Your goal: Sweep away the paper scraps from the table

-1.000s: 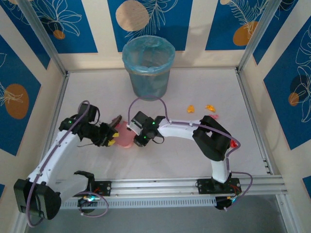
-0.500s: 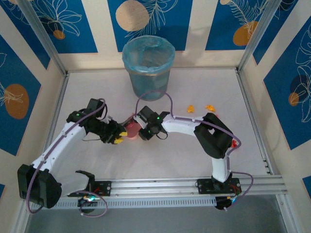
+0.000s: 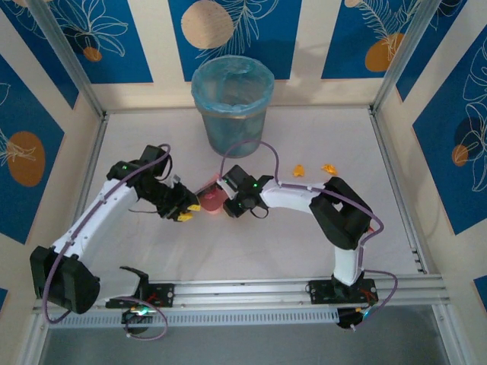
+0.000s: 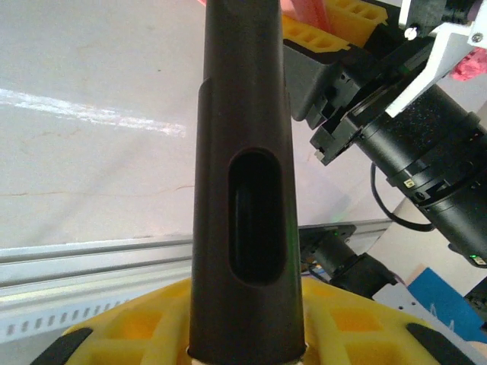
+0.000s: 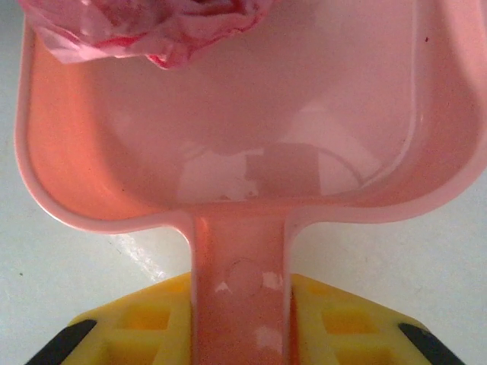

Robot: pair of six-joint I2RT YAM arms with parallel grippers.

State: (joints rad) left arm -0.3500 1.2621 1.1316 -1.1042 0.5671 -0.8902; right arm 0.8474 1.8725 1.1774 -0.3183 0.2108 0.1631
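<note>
- Two orange-yellow scraps (image 3: 298,170) lie on the table (image 3: 152,144), right of centre and toward the far side. They are near each other but not touching, and both are well apart from the dustpan.
- One crumpled pink-and-red scrap (image 5: 144,30) lies inside the dustpan (image 5: 228,137), at its open far edge in the right wrist view.
- One pink dustpan, seen mid-table from above, is a little nearer than the bin. Its flat handle runs straight back between two yellow fingers.
- One right gripper (image 5: 242,319) is pinched tight on that dustpan handle, with a yellow pad pressed to each side.
- One dark brush handle (image 4: 243,190), tapered and with a single oblong slot, rises from between two yellow pads in the left wrist view.
- One left gripper (image 4: 247,338) is clamped on the brush handle. From above it sits just left of the dustpan, facing the right gripper. Whether the brush touches the pan cannot be told.
- One round bin (image 3: 232,106) with a blue liner stands at the far edge, centred, and upright.
- One metal rail (image 3: 243,293) runs along the near edge, with two arm bases bolted to it.
</note>
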